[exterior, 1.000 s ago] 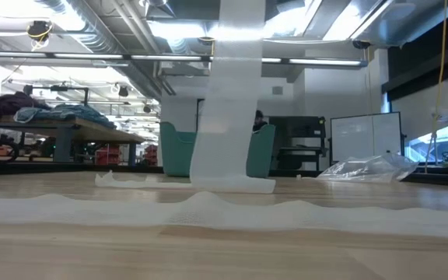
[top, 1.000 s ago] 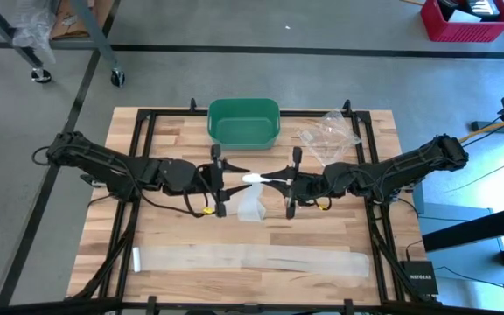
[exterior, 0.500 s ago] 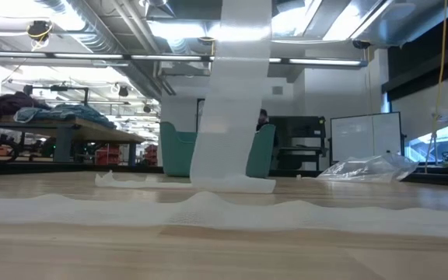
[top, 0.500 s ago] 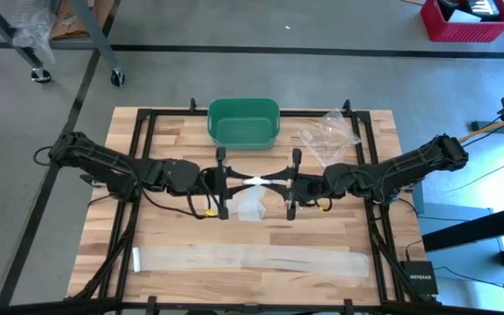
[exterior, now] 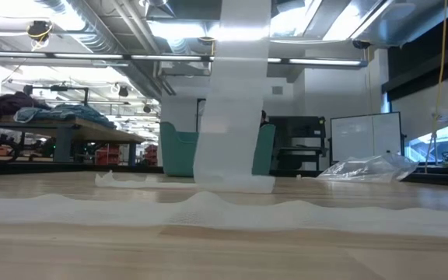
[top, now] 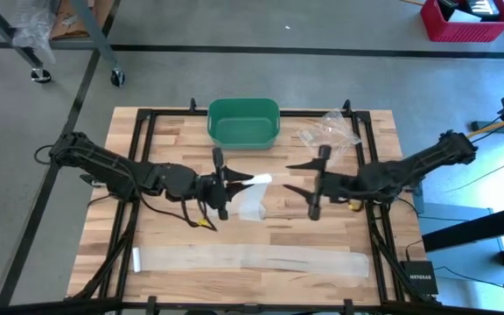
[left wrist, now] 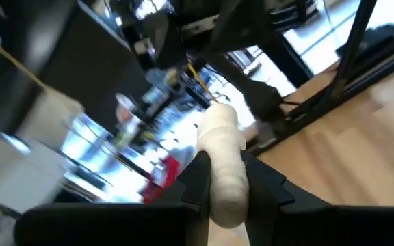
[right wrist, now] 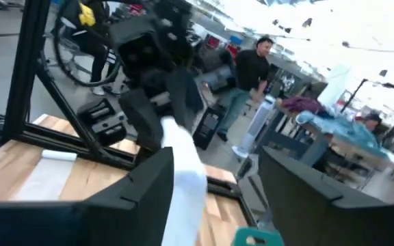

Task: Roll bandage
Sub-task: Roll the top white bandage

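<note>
The bandage's rolled-up end is a short white roll, held above the table's middle by my left gripper, which is shut on it. From the roll a white strip hangs down, and its lower end lies on the wood. My right gripper stands open to the right of the roll, clear of it; in its wrist view the roll shows ahead of its spread fingers. A second long white strip lies flat along the near edge. My left gripper pinches the white roll between its two fingers, which come at it level from the table's left. The roll sticks out past the fingertips toward the right. It is lifted clear, and the strip hangs slack below it to the table.
A green bin stands at the far edge, middle. A crumpled clear plastic bag lies to its right. Black frame rails run along the table's left and right sides. Bare wood shows between the hanging strip and the flat strip.
My left gripper has shut on the roll and rolled its wrist. My right gripper has opened, let go of the roll, and drawn back toward the table's right edge, rising slightly. The roll stays lifted, the strip still hanging to the table.
</note>
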You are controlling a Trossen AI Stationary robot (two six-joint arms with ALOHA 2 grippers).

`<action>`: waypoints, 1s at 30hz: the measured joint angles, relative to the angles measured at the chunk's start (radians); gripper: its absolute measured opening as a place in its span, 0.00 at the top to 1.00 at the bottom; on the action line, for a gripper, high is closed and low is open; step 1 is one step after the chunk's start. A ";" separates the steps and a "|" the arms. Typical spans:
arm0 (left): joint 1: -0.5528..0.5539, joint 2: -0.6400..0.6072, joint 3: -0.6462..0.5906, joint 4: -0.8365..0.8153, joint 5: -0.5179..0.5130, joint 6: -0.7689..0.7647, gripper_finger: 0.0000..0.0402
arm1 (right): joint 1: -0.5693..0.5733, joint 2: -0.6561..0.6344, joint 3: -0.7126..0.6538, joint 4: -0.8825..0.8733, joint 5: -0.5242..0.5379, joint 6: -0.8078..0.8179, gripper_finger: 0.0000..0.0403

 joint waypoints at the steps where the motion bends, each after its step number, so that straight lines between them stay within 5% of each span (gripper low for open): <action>1: -0.002 0.000 0.000 0.015 -0.005 0.061 0.88 | 0.003 -0.017 0.000 -0.027 0.001 0.025 0.46; 8: -0.005 0.000 0.000 0.116 -0.007 0.516 0.87 | 0.002 -0.059 0.000 -0.173 -0.039 0.139 0.46; 14: -0.013 0.000 0.000 0.183 -0.009 0.593 0.88 | -0.052 -0.004 0.000 -0.194 -0.072 0.140 0.47; 22: -0.071 0.000 0.000 0.192 -0.010 0.618 0.87 | -0.235 0.088 -0.002 -0.174 -0.337 0.195 0.47; 27: -0.096 0.000 0.000 0.199 -0.027 0.640 0.87 | -0.288 0.124 -0.002 -0.072 -0.649 0.223 0.47; 30: -0.096 0.000 0.000 0.208 -0.036 0.645 0.87 | -0.285 0.151 -0.002 -0.024 -0.683 0.223 0.50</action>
